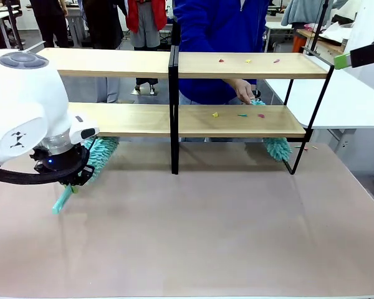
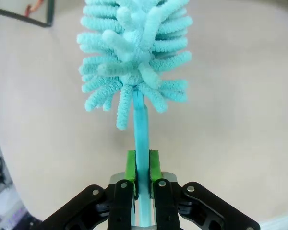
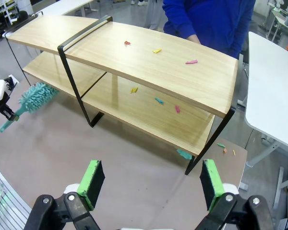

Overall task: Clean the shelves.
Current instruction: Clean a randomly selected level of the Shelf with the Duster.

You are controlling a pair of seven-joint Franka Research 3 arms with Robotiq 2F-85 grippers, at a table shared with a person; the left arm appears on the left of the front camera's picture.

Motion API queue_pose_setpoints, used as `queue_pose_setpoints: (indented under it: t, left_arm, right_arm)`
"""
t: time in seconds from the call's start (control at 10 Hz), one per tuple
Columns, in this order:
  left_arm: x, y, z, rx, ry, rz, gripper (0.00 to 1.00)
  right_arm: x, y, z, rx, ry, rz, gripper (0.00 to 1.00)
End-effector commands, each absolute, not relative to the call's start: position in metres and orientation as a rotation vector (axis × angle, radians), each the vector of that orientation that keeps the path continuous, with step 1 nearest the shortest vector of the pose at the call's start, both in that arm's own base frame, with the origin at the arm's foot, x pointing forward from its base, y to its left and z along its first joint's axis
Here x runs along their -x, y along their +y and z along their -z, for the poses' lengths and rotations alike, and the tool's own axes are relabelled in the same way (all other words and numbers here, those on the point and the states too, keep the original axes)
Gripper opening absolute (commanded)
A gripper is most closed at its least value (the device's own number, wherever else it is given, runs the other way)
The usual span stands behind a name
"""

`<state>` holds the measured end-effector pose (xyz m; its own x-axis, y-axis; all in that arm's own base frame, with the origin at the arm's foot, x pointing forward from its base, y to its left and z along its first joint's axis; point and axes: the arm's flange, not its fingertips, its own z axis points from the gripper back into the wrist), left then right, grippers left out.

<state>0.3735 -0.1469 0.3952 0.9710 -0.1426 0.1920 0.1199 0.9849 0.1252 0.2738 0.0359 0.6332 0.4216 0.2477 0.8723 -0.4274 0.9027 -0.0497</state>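
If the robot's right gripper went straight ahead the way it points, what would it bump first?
Most likely the shelves, around the lower board's front edge. The open right gripper aims there, though it may meet the table just before; depth is unclear.

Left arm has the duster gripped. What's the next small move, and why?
Probably lift the teal fluffy chenille duster, clamped by its handle in the shut left tool, up to the lower board of the two-tier light wooden shelves. Its head sits below that board near its left end; the small coloured scraps lie on the boards, right of the black upright.
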Motion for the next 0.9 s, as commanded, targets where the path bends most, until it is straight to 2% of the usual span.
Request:
queue_pose_setpoints:
  t: [0.0,0.3,0.5,0.7,0.8]
  left_arm:
    - [-0.337,-0.111,-0.405,-0.070,-0.144,0.294,0.12]
    - [-0.290,-0.043,-0.444,0.021,-0.092,0.595,0.12]
    - [-0.246,0.002,-0.465,0.071,0.036,0.776,0.12]
    - [-0.196,0.038,-0.476,0.044,-0.107,0.733,0.12]
    - [-0.169,0.061,-0.482,0.050,-0.250,0.663,0.12]
  right_arm:
    - [-0.274,0.036,-0.634,-0.199,-1.056,-0.427,1.00]
    - [-0.274,0.036,-0.634,-0.199,-1.056,-0.427,1.00]
    - [-0.274,0.036,-0.634,-0.199,-1.056,-0.427,1.00]
    - [-0.274,0.036,-0.634,-0.199,-1.056,-0.427,1.00]
    - [-0.274,0.036,-0.634,-0.199,-1.056,-0.427,1.00]
